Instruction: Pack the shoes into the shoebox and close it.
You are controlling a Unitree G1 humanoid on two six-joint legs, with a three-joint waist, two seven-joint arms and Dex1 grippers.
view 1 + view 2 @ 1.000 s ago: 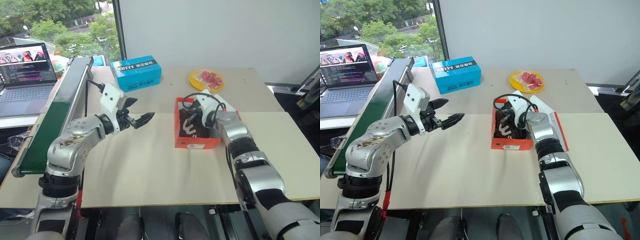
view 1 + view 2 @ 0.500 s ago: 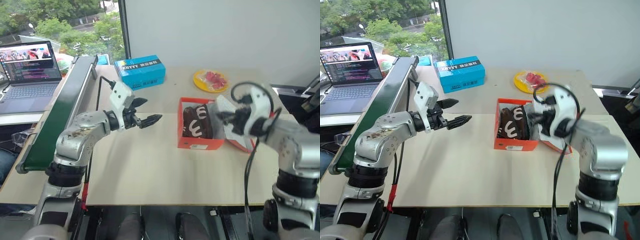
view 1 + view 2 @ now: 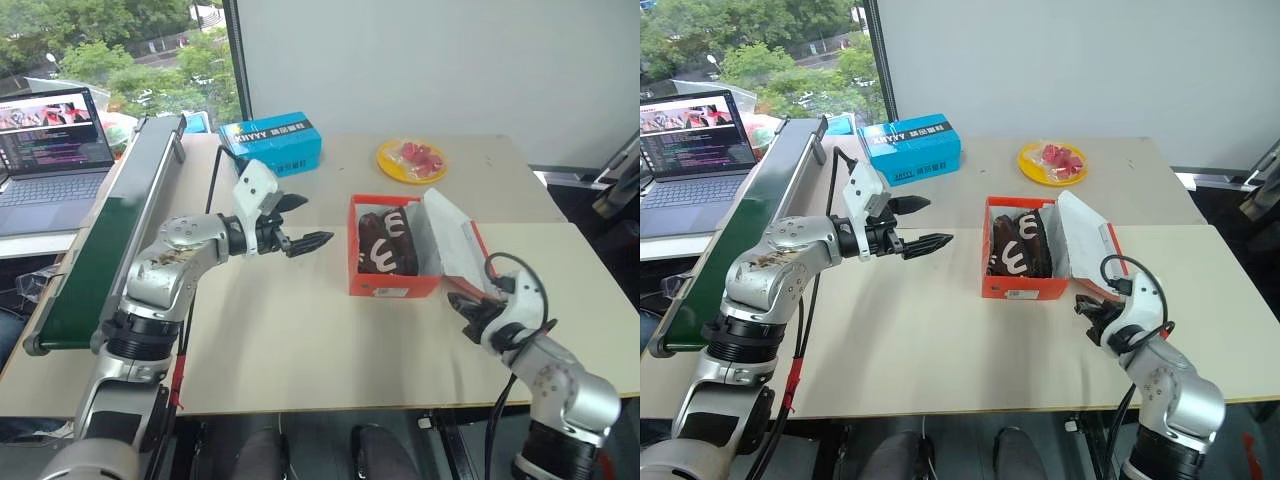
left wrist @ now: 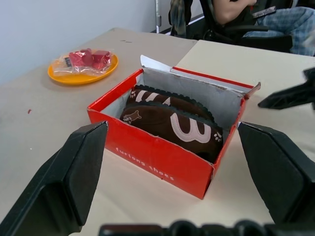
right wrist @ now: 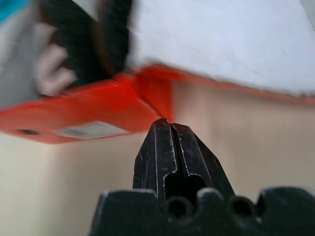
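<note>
Packing is done as far as I can see: both shoes [image 4: 170, 120] lie side by side inside the box [image 3: 395, 284], which stands mid-surface [image 3: 300, 340]. Closing remains; the lid [image 3: 450, 240] leans open on the box's right side. My left gripper [image 3: 300, 225] hangs spread wide and empty, left of the box, apart from it. My right gripper [image 3: 470, 312] is pressed together, holding nothing, near the box's front right corner.

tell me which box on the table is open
The orange-red shoebox, lid up with the brown shoes inside; the blue box behind it is closed.
</note>
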